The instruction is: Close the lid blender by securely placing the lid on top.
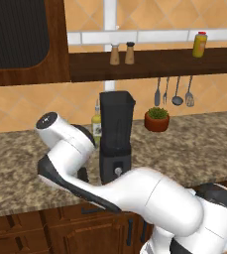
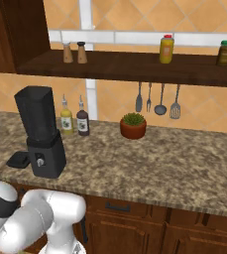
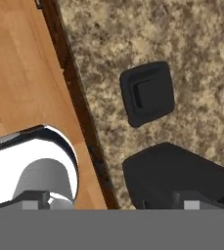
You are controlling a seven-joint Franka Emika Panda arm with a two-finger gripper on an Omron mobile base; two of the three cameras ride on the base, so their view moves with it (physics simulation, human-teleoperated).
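Note:
The blender (image 2: 40,134) stands upright on the granite counter, its dark jar open at the top and a small silver knob on its boxy base; it also shows behind my arm (image 1: 116,131). The lid (image 2: 18,159), a flat black rounded-square cap, lies on the counter just left of the blender's base. In the hand view the lid (image 3: 147,93) lies flat ahead of me, with the blender's base (image 3: 177,176) close by it. My gripper (image 3: 112,205) hovers above them near the counter's front edge, open, its fingertips wide apart with nothing between them.
A yellow bottle (image 2: 66,121) and a dark bottle (image 2: 83,121) stand behind the blender. A potted plant (image 2: 133,126) sits further right, under hanging utensils (image 2: 157,101). The counter's front edge (image 3: 79,112) runs beside the lid, with wooden floor beyond.

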